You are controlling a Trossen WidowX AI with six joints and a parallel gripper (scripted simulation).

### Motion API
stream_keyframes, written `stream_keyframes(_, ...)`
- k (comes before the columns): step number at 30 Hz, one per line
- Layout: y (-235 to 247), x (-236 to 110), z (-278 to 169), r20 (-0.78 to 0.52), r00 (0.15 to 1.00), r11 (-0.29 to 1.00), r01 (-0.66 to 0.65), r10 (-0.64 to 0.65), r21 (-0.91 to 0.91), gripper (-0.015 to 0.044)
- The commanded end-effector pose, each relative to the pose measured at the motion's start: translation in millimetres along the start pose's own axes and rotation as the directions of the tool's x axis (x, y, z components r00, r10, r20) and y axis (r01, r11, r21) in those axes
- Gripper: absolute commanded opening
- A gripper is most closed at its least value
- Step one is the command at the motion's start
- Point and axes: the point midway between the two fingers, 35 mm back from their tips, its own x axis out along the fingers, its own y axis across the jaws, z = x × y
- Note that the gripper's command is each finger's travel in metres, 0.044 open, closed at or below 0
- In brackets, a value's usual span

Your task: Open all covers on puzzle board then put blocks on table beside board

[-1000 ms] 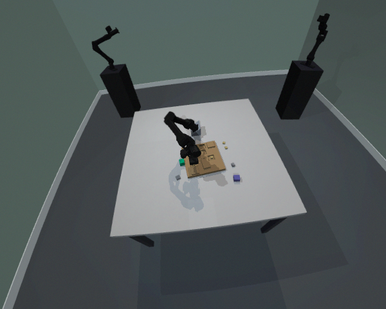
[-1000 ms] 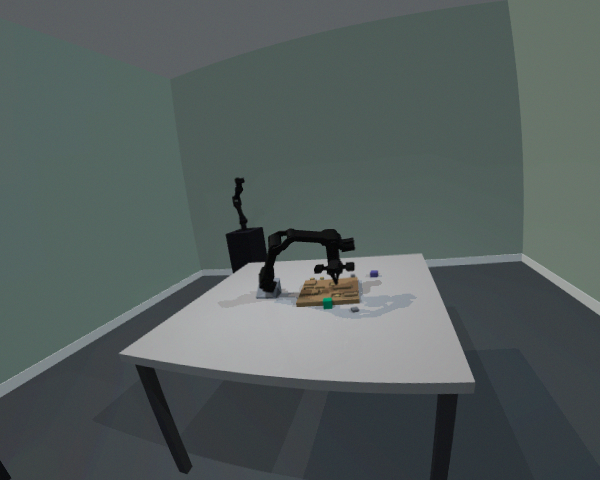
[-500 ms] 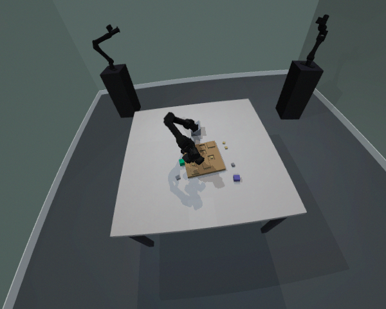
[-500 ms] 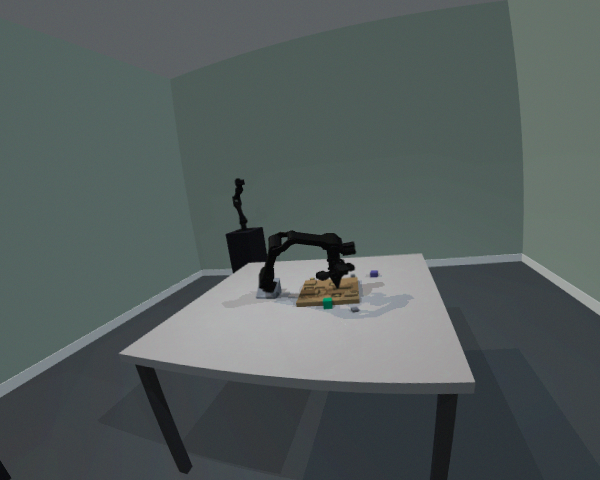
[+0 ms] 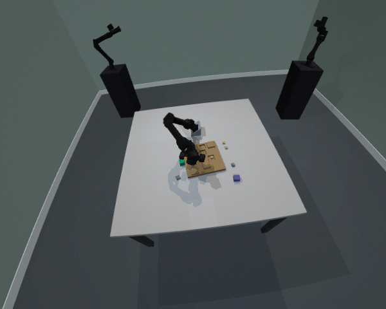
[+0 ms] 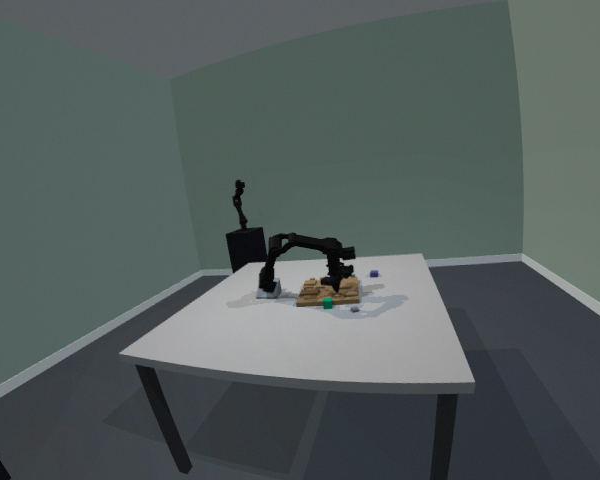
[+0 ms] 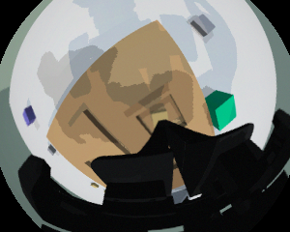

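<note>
Arm arched over wooden board; green block touching board's near edge.

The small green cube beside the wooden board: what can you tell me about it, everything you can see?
The small green cube is a plain, solid-coloured block with flat faces and sharp edges, brighter on top than on its sides. It sits upright on the white table, right by one edge of the tan wooden puzzle board, outside its wells. Whether it touches that edge cannot be told. The black gripper, shut on nothing, is over the board close by, not touching the cube. In the wrist view the cube shows just off the board's edge.
</note>
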Motion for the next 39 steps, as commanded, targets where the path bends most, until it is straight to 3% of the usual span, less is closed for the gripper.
stream_keyframes(1,-0.3,5.7,-2.5,-0.005,1.0,0.999,0.008,-0.008,-0.038,0.0)
stream_keyframes(39,-4.5,18.5,-3.4,-0.005,1.0,0.999,0.009,-0.009,-0.038,0.0)
